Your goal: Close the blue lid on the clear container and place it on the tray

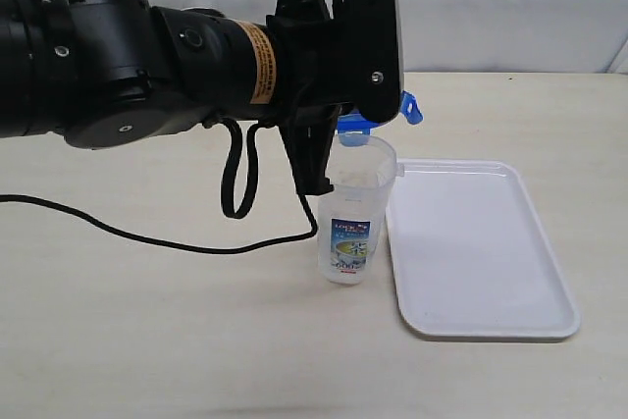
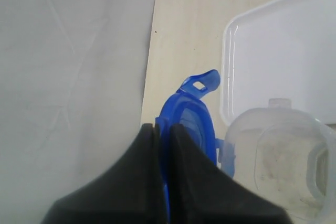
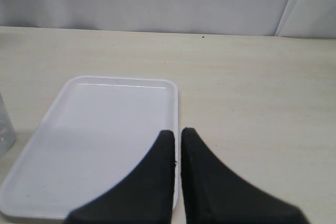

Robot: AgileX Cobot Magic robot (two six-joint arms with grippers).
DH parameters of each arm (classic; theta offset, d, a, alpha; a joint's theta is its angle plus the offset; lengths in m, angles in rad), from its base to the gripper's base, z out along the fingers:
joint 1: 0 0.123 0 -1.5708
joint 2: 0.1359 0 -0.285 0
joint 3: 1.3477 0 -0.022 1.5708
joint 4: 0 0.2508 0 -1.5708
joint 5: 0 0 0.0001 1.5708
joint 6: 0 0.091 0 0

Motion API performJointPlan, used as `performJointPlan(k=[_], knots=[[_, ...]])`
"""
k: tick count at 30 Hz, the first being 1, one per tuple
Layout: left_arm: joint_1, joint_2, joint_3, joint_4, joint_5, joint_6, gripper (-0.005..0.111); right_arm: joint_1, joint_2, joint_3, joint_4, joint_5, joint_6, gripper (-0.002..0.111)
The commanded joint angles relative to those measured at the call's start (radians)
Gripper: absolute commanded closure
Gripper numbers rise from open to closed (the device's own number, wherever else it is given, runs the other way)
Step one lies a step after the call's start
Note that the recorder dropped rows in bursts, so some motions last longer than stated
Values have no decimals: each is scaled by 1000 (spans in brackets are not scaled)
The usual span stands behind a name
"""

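two grippers are apart. the left gripper (image 2: 161, 127) pinches the blue lid (image 2: 190, 113) by its edge and holds it tilted, one flap sticking out, right over the open mouth of the clear container (image 1: 357, 213); whether lid and rim touch cannot be told. the container stands upright on the table (image 1: 147, 340), just beside the tray (image 1: 481, 252). the right gripper (image 3: 177, 131) grips nothing and hangs above the tray's edge.
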Motion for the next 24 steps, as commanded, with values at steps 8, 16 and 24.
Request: performJointPlan(k=[8,16,24], knots=[[-2,0,-2,-55,4,-12,107,-3,-5,3,-1,-5,1,104],[-2,0,0,-55,16,-12,107,-3,-5,3,-1,-5,1,104],[-2,0,0,-97,29,-12,107,-3,-5,3,-1,-5,1,104]])
